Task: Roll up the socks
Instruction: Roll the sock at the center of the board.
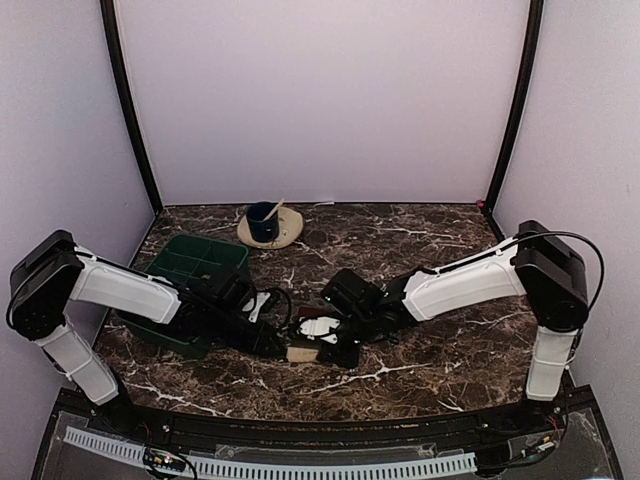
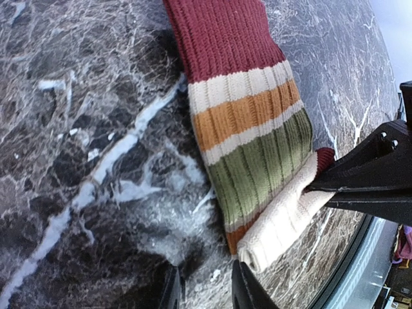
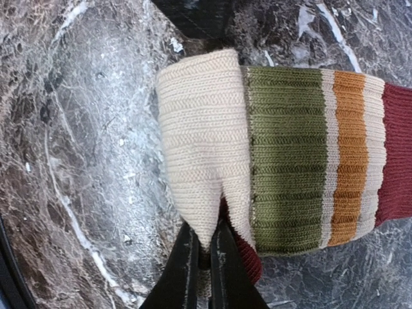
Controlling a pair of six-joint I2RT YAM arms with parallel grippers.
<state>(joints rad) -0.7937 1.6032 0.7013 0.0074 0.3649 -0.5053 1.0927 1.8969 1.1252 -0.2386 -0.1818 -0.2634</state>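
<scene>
right gripper pinched on tan sock edge, folded over striped sock | long axis crosswise to its fingers | left gripper slightly parted, empty, just beside

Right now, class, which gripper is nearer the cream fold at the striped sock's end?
Right. The right gripper is shut on the cream fold, pinching its edge. The left gripper is open close beside the fold, holding nothing.

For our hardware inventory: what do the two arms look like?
Both the left arm and right arm have smooth white link shells, bulky black joint housings and slim black jaws. A thin black cable loops beside the right arm's elbow.
</scene>
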